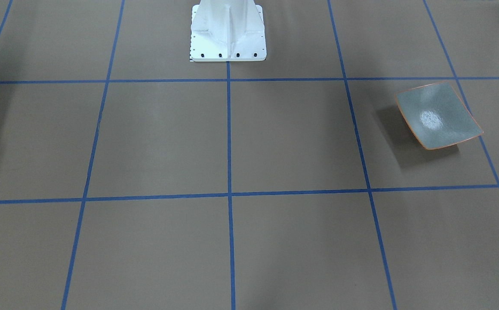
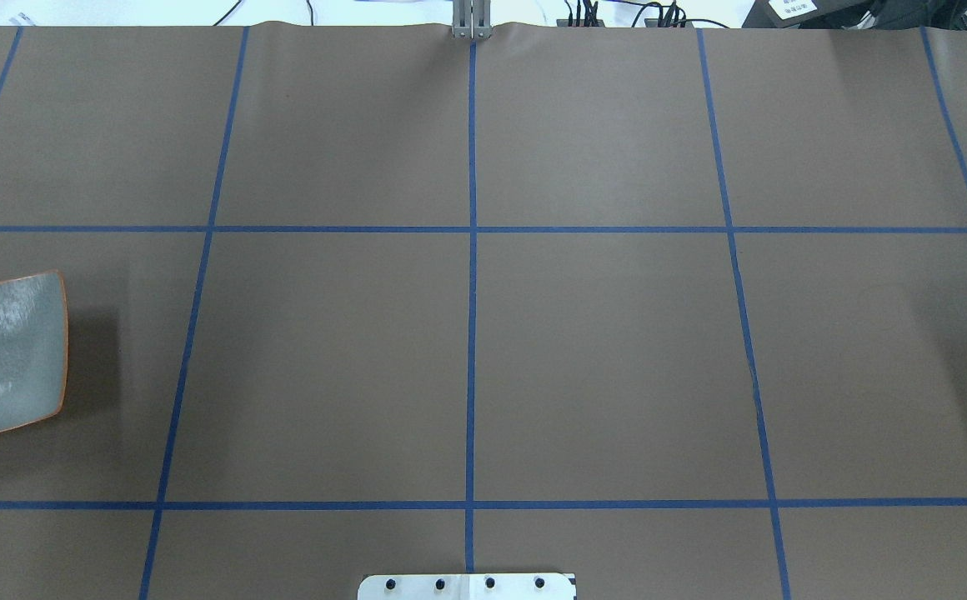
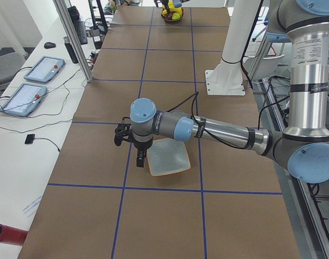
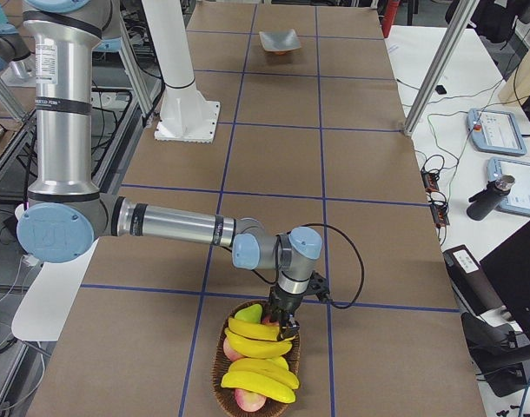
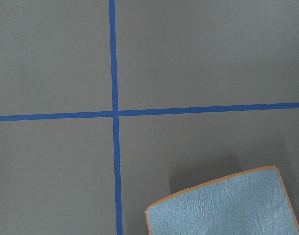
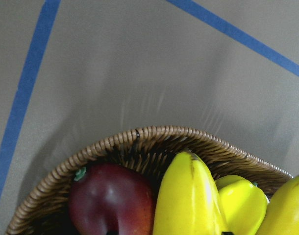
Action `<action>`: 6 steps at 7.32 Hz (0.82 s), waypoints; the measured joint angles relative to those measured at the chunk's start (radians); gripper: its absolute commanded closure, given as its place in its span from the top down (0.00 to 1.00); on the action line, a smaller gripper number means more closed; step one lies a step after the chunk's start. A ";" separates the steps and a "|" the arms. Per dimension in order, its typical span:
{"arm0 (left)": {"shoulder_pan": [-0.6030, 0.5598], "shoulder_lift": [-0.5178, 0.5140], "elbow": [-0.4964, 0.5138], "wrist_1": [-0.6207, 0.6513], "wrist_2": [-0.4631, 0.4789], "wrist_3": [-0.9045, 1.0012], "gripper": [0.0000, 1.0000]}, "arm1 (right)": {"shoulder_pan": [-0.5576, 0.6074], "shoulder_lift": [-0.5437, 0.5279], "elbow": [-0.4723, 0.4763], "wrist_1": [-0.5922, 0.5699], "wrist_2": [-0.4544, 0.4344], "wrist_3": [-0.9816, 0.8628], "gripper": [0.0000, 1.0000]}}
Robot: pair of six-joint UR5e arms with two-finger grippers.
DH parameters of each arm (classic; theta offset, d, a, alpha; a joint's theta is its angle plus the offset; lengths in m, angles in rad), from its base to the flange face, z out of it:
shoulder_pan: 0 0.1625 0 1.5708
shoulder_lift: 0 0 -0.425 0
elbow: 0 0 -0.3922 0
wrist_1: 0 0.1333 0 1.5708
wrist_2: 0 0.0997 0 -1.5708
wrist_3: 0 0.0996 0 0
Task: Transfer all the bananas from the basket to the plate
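Note:
Four yellow bananas [image 4: 258, 348] lie in a wicker basket [image 4: 218, 369] near the table's end, with red apples among them. In the right wrist view a banana [image 6: 188, 196] lies just inside the basket rim [image 6: 154, 133]. My right gripper [image 4: 287, 325] hangs over the basket's far rim, close to the top banana; it is partly open and closing. The grey-green plate [image 1: 438, 115] is bare; it also shows in the overhead view [image 2: 4, 354] and the left wrist view [image 5: 223, 205]. My left gripper [image 3: 136, 156] hovers by the plate's [image 3: 167, 157] edge; I cannot tell its state.
A red apple [image 6: 110, 200] and a yellow-green fruit [image 6: 242, 200] share the basket. The white robot base [image 1: 228, 34] stands at the table's middle edge. Blue tape lines grid the brown table. Tablets and cables lie on a side bench [image 3: 43, 70].

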 measured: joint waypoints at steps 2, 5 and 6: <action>0.000 -0.002 0.000 -0.006 -0.001 -0.030 1.00 | -0.001 0.005 -0.007 0.000 -0.006 -0.039 0.00; 0.000 -0.002 0.001 -0.027 -0.002 -0.062 1.00 | 0.007 0.023 -0.020 -0.001 -0.008 -0.104 0.00; 0.000 -0.002 0.001 -0.029 -0.002 -0.070 1.00 | 0.023 0.033 -0.015 -0.007 -0.001 -0.109 0.00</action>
